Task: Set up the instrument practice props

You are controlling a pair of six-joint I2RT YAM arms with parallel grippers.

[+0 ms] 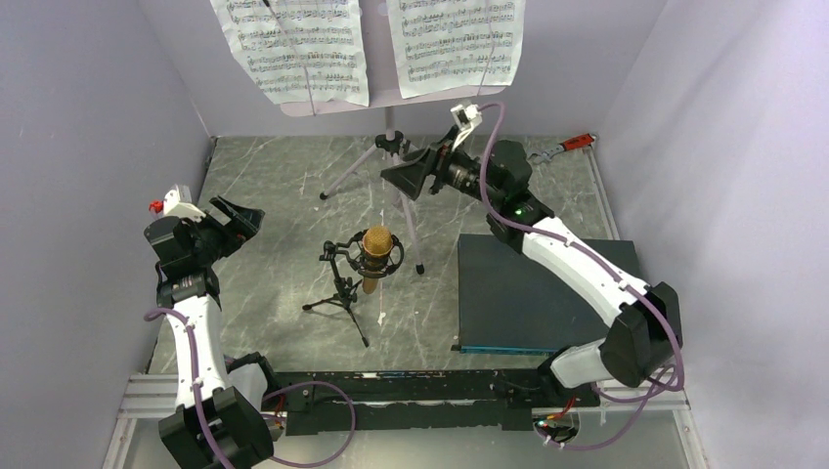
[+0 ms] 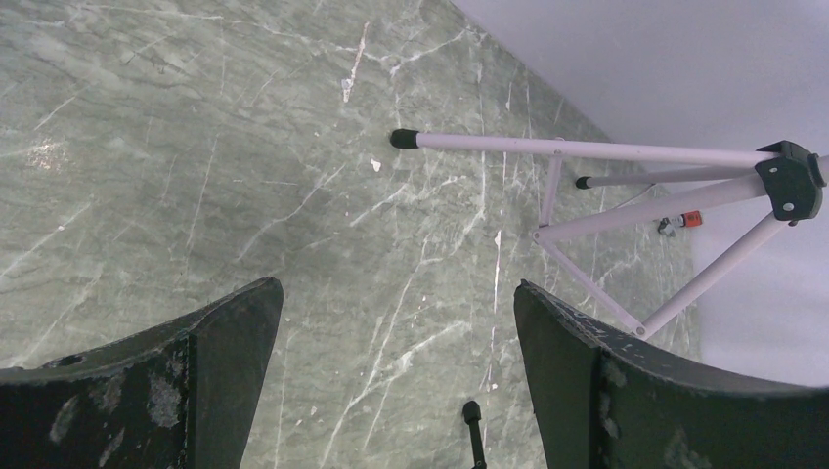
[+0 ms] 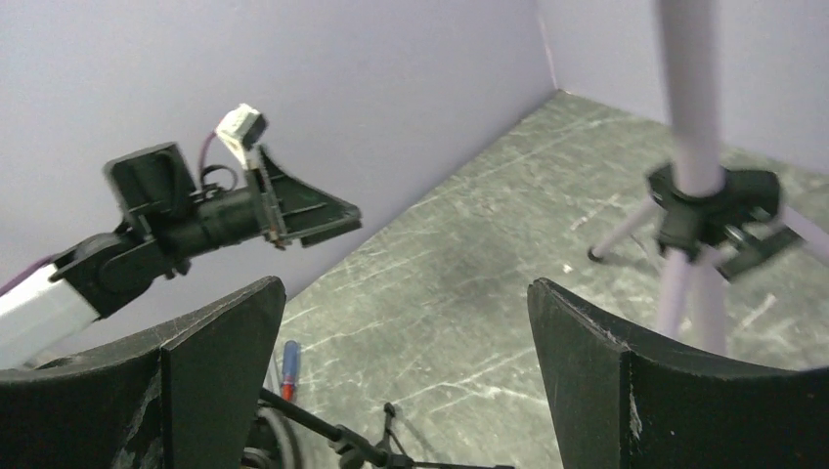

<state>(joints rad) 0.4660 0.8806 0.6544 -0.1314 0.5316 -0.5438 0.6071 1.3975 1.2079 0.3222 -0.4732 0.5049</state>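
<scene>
At the left of the worktop (image 1: 279,181), the left fingers (image 1: 239,213) are spread wide and hold nothing. They are over bare marble near the left wall. From the left wrist, these fingers (image 2: 220,357) frame mostly worktop. The silver legs of the music stand (image 2: 587,149) lie ahead and to the right, well apart from them. One foot of the microphone stand (image 2: 472,415) shows low in the gap between the fingers, untouched.

Toward the middle, we find the small black microphone stand (image 1: 342,293) upright on its three legs. The gold microphone (image 1: 376,252) sits in its ring mount. It stands between the two arms, apart from both sets of fingers.

Behind it, by the back wall, the music stand (image 1: 391,147) stands on its tripod. Two sheet-music pages (image 1: 293,49) rest side by side on its pale desk.

The right fingers (image 1: 409,176) are also spread wide and empty. They point left and are near the stand's pole, just beside the black hub where the legs meet. From the right wrist, we see these fingers (image 3: 596,362) with the pole (image 3: 689,98) and hub ahead of the right-hand one. The pole is off to the side of the gap, not between the fingers and not touched. The other arm's fingers show across the worktop in that view.

Further right, a dark flat board (image 1: 499,303) lies on the worktop under the right arm. A red-handled wrench (image 1: 577,143) lies in the far right corner.
</scene>
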